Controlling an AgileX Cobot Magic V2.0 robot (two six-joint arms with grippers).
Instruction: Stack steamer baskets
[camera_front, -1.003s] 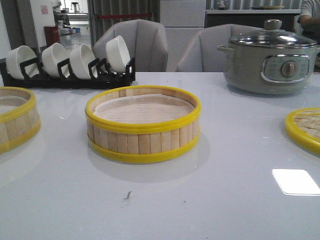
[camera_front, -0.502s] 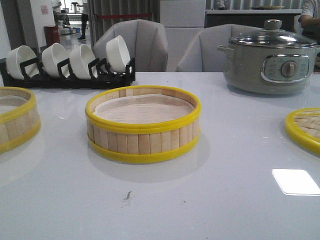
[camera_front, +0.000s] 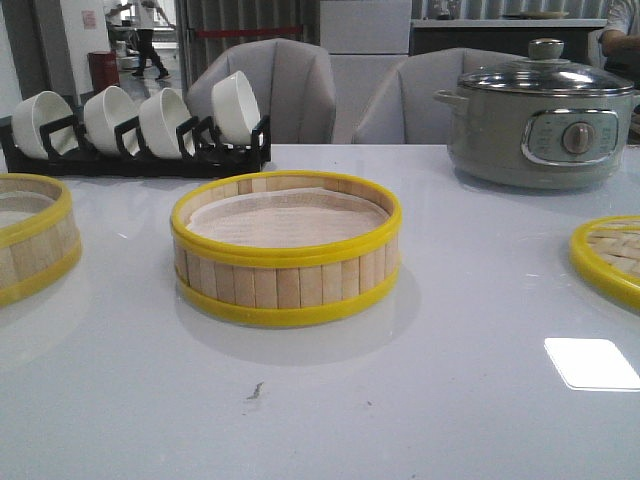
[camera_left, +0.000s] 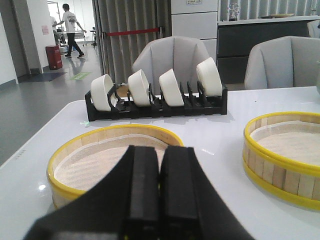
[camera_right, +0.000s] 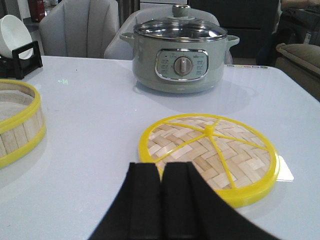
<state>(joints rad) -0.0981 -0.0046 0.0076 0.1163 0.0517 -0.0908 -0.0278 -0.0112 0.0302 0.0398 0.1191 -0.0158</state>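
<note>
Left gripper (camera_left: 159, 187) fingers pressed together; right gripper (camera_right: 160, 192) likewise, empty.

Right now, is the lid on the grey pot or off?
On. The glass lid sits flat on the grey pot, knob up.

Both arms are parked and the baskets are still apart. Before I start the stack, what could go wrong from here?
1. The left gripper has its jaws shut facing the left basket; they must open or they will likely shove its rim.
2. The bowl rack stands close behind; a high swing toward the center basket could clip it.
3. The woven lid could be mistaken for a basket.
</note>
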